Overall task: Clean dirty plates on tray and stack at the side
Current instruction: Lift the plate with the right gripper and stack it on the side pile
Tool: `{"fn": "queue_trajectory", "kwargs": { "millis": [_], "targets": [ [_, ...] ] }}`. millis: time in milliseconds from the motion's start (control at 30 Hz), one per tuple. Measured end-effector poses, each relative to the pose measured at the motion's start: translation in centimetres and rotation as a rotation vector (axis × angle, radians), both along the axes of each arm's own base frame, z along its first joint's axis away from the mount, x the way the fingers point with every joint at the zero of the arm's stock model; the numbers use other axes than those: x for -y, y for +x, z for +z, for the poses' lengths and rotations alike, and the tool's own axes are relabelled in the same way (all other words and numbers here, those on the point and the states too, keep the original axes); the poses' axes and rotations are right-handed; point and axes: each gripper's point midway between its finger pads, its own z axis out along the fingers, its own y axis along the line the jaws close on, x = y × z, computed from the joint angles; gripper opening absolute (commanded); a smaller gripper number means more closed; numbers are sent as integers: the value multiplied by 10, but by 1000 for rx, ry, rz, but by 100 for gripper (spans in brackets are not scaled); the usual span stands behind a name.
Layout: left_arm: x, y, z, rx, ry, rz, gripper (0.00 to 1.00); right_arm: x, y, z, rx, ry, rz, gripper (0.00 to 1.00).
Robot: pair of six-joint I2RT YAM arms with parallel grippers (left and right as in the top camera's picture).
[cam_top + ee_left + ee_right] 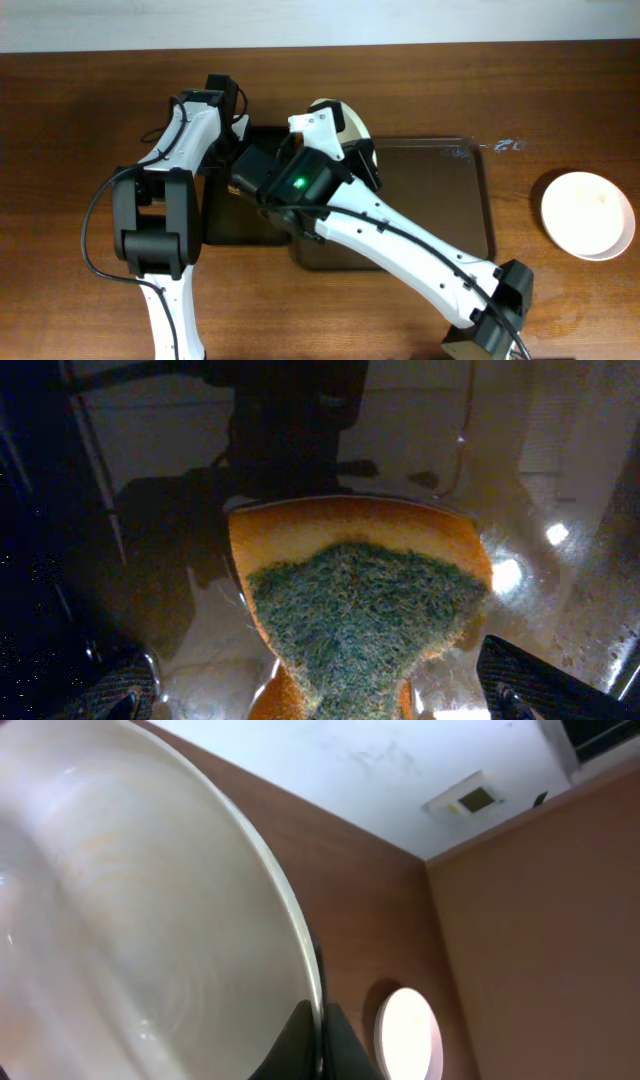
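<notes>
Sponge (360, 620), black tray (222, 228), table (80, 120)
Orange sponge shows a green scouring face; the black tray sits on the brown wooden table.

The table (80, 120) is brown wood, with darker streaks running along it. The tray (440, 200) is dark brown, almost black, and shiny. The held plate (130, 920) is creamy white with faint tan rings on it. The other plate (588, 214) is plain white. The sponge (360, 610) is orange-yellow underneath, with a fuzzy dark green top. Both arms are white with black parts: the right arm (400, 240) has one small bright green light (299, 184), and the left arm (165, 200) has a thin black cable (87, 235).
</notes>
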Motion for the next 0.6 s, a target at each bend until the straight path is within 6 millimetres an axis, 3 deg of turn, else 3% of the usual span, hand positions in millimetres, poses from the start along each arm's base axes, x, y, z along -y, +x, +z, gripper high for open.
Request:
{"fn": "queue_trajectory", "kwargs": {
  "millis": [200,300,433,500,567,600],
  "targets": [
    [0,0,0,0,0,0,100,4,3,3,36,16,-26,4],
    [0,0,0,0,0,0,100,24,13,1,48,45,-100,4],
    [0,0,0,0,0,0,100,76,34,-28,-70,192,-291,4],
    [0,0,0,0,0,0,100,118,47,-59,-258,340,-385,4],
    [0,0,0,0,0,1,100,151,51,-77,-396,463,-431,4],
    [0,0,0,0,0,0,100,178,52,-86,-459,554,-471,4]
  ]
}}
